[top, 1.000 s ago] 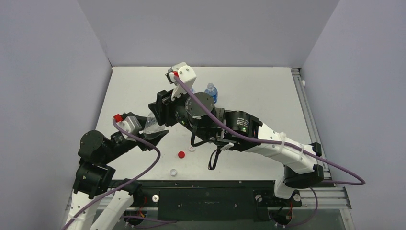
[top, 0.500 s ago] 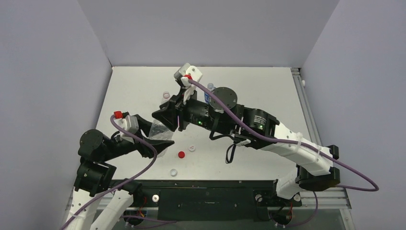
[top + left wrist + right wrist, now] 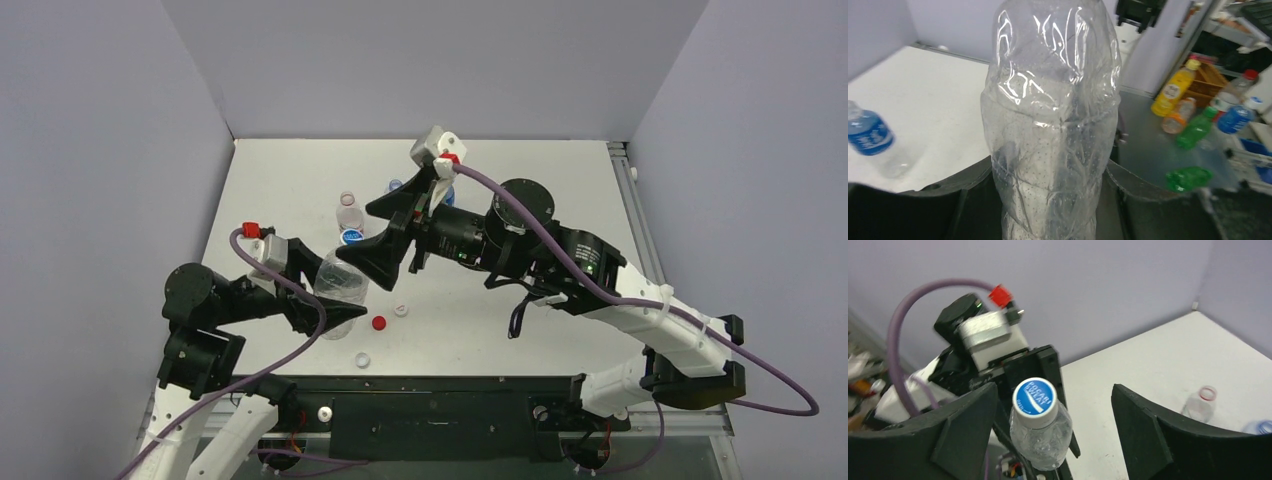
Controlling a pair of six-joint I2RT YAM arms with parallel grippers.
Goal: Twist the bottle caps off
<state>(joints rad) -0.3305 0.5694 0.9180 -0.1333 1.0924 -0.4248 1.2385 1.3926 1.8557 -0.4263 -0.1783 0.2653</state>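
My left gripper (image 3: pixel 325 290) is shut on a clear unlabelled bottle (image 3: pixel 342 282), which fills the left wrist view (image 3: pixel 1053 125) between the two dark fingers (image 3: pixel 955 182). The bottle stands tilted and carries a white screw cap with a blue top (image 3: pixel 350 238). In the right wrist view this bottle cap (image 3: pixel 1034 397) sits between the spread fingers of my right gripper (image 3: pixel 1048 432), closer to the left finger (image 3: pixel 965 422) and touching neither. My right gripper (image 3: pixel 360 232) is open. Loose caps lie on the table: a red one (image 3: pixel 378 323) and two white ones (image 3: pixel 401 310) (image 3: pixel 362 359).
An uncapped clear bottle with a reddish neck ring (image 3: pixel 347 212) stands just behind the held one, also seen in the right wrist view (image 3: pixel 1200 405). A blue-labelled bottle (image 3: pixel 445 195) stands behind the right arm. Another blue-labelled bottle (image 3: pixel 873 140) stands on the white table (image 3: pixel 560 190).
My right gripper was shut over the bottle's top; it has opened wide and drawn back to the right. The left arm has swung the held bottle rightward and more upright.
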